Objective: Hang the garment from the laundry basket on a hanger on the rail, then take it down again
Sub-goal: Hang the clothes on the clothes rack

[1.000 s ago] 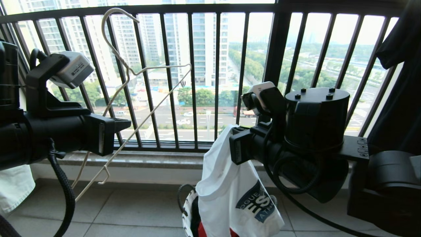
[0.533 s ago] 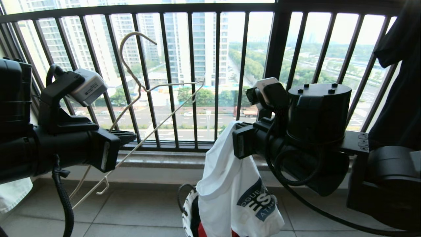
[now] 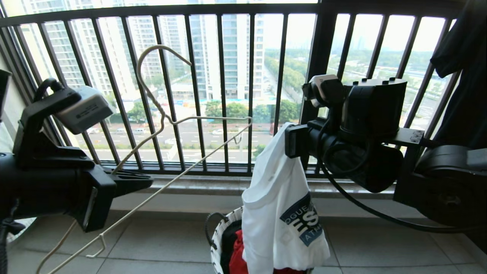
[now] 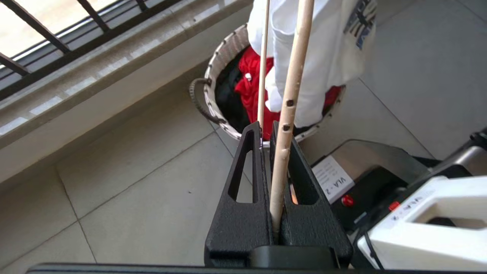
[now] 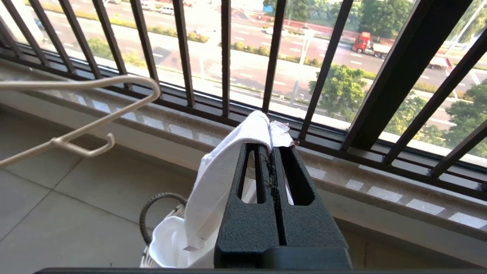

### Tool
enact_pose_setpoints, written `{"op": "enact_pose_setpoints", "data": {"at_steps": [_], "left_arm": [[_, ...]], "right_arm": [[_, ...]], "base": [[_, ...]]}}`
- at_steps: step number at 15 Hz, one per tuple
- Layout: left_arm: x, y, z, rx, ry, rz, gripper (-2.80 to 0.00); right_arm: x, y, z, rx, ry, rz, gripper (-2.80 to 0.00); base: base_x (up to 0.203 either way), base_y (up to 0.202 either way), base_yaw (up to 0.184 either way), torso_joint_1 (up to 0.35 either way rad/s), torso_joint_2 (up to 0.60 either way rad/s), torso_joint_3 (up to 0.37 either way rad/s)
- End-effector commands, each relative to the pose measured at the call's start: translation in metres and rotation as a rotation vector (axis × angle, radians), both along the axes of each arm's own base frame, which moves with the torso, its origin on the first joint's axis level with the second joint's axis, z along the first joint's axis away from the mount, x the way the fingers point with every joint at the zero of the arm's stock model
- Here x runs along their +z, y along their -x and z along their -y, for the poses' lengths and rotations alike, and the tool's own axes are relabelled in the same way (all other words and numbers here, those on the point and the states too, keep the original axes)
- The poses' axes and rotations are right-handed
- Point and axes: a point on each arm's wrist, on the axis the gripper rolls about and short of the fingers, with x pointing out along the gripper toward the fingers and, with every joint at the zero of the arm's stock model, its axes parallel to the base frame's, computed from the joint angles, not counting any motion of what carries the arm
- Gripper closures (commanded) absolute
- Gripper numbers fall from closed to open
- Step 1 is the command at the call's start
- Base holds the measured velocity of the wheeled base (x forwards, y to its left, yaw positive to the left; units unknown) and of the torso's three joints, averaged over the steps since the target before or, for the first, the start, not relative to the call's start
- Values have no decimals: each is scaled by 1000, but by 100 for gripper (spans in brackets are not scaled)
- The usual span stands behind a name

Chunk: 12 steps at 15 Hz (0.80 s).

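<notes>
The garment [image 3: 281,205], a white T-shirt with a dark blue chest logo [image 3: 304,222], hangs from my right gripper [image 5: 271,146]. That gripper is shut on a fold near its top edge, and the shirt's lower part drapes into the laundry basket [image 3: 218,236]. My left gripper [image 4: 265,127] is shut on the thin cream hanger [image 3: 152,99]. The hanger is tilted, its hook up against the window bars and its far corner [image 3: 249,121] close to the garment's top. The hanger's end [image 5: 114,114] also shows in the right wrist view. The rail is out of view.
A black barred window railing [image 3: 224,95] and a stone sill [image 3: 213,184] stand straight ahead. Red and black clothes [image 3: 236,255] fill the basket on the tiled floor. A black garment [image 3: 468,76] hangs at the far right. The robot's base [image 4: 380,182] shows in the left wrist view.
My left gripper has turned with the hanger, whose hook sank and whose far corner swung right toward the garment. My right gripper moved to the right, taking the garment with it.
</notes>
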Motion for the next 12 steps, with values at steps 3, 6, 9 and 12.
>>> {"op": "enact_pose_setpoints", "data": {"at_steps": [3, 6, 9, 12], "left_arm": [[12, 28, -11, -104, -31, -79, 0], [10, 33, -5, -174, -41, -93, 0], [8, 30, -2, -178, -40, -100, 0], [6, 30, 0, -188, -45, -109, 0]], "right_arm": [[6, -11, 5, -37, -40, -2, 0], [13, -12, 7, -31, -101, -45, 0], [16, -8, 6, -13, -123, -53, 0], [19, 2, -1, 21, -147, -54, 0]], "base": [[0, 0, 0, 0, 0, 0], [0, 0, 0, 0, 0, 0], [0, 0, 0, 0, 0, 0], [0, 0, 0, 0, 0, 0]]}}
